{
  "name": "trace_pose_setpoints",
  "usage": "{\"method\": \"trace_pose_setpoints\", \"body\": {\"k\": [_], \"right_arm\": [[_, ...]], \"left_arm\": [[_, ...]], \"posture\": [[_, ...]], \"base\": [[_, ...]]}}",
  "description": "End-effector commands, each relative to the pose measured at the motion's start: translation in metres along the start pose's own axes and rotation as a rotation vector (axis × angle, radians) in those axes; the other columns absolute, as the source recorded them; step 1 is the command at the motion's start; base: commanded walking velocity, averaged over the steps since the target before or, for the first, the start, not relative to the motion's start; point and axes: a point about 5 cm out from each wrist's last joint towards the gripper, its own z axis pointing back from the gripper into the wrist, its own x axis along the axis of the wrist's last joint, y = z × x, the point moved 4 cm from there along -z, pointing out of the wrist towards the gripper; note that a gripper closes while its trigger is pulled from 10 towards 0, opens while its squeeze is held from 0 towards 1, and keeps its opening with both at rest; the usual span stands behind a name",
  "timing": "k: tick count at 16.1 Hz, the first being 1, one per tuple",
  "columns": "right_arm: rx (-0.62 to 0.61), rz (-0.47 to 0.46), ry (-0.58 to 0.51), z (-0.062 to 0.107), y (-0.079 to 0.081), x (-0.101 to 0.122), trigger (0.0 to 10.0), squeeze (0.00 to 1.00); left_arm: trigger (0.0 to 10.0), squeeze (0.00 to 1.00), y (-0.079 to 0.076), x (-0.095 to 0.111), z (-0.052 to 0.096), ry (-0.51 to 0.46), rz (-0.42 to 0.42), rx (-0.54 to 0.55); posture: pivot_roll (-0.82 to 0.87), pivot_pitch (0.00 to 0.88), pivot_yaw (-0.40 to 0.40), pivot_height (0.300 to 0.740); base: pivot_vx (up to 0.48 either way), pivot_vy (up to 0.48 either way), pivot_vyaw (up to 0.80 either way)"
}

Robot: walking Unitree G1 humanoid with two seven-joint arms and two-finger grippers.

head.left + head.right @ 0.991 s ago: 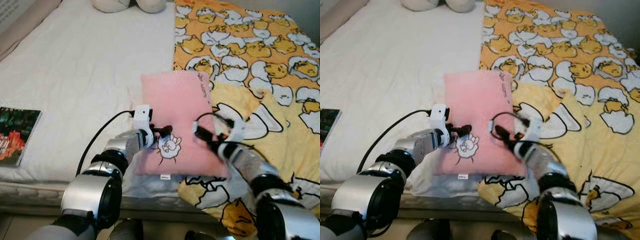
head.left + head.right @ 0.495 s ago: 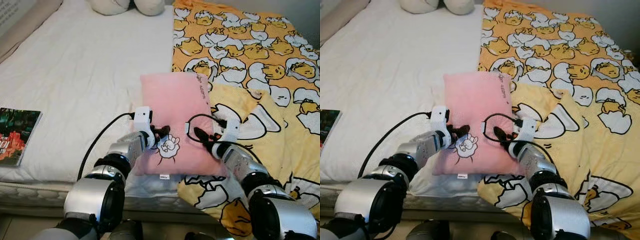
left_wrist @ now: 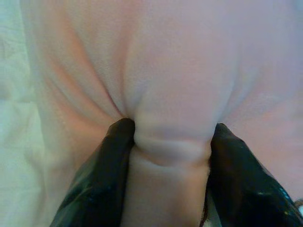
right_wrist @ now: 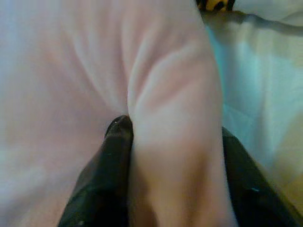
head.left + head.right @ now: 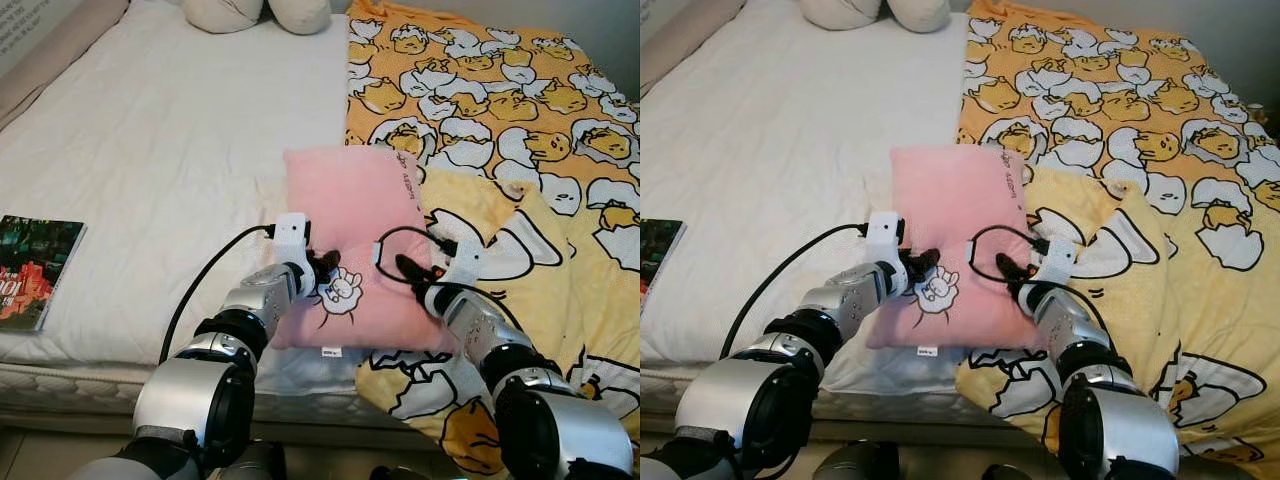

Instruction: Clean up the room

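Both end effectors, left and right, pinch folds of the pink pillow; lift evenly, keeping grips level.

We make out lettering on the pink pillow and the book, neither readable.
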Motion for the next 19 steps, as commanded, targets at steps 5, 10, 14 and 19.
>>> {"method": "trace_pose_setpoints", "body": {"k": [5,10,14,19], "right_arm": [[-0.058,-0.183,-0.003,0.001,-0.007,-0.006,0.0,0.0],[-0.042,-0.095,-0.083,-0.002,-0.002,0.023,0.0,0.0],[0.034,0.167,-0.376,0.004,0.032,0.115,0.0,0.0],[0.067,0.197,-0.522,0.018,0.048,0.117,0.0,0.0]], "left_arm": [[0.0,0.0,-0.006,-0.005,-0.001,0.028,0.053,-0.036],[0.0,0.0,-0.016,0.027,-0.003,-0.059,-0.038,-0.072],[0.0,0.0,-0.035,0.136,0.016,-0.421,-0.234,-0.071],[10.0,0.0,-0.034,0.164,0.03,-0.495,-0.416,-0.069]], "posture": [[0.07,0.0,-0.018,0.74],[0.03,0.0,0.009,0.74],[0.01,0.0,0.036,0.74],[0.02,0.0,0.038,0.74]], "base": [[0.0,0.0,0.0],[0.0,0.0,0.0],[0.0,0.0,0.0],[0.0,0.0,0.0]]}}
